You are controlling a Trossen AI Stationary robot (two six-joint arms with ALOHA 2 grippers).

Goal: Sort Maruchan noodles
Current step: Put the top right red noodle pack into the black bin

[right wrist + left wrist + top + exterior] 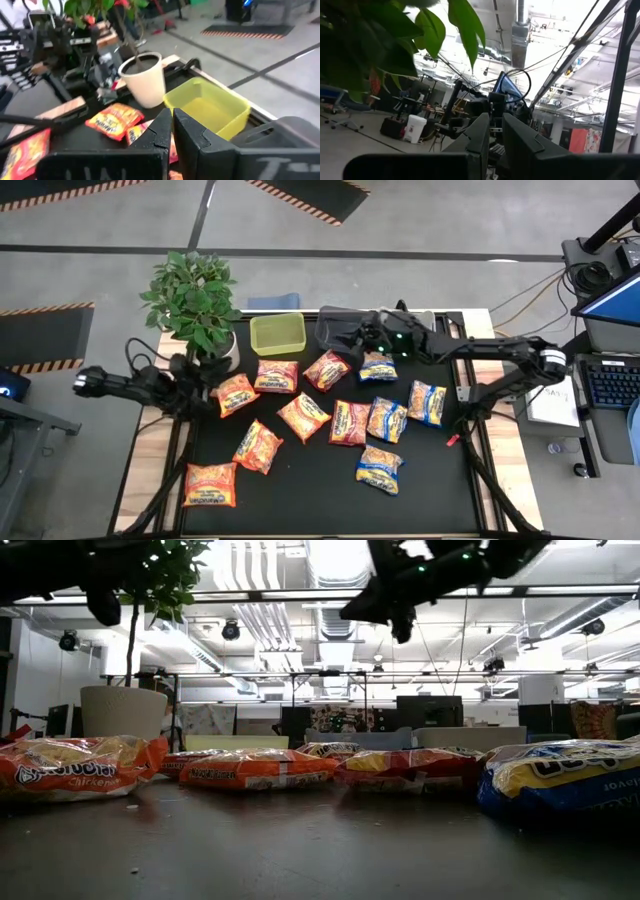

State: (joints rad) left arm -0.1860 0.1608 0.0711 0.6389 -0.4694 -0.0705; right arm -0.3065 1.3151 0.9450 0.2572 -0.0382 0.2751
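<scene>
Potted plant, yellow-green bin beside dark bin

Bright ceiling lights glare overhead; wrist views blurred, tabletop dim.

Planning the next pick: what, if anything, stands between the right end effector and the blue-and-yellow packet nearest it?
Nothing visible does. The right end effector, shut and empty, hangs above the dark bin; the blue-and-yellow packet lies uncovered just beside it.
</scene>
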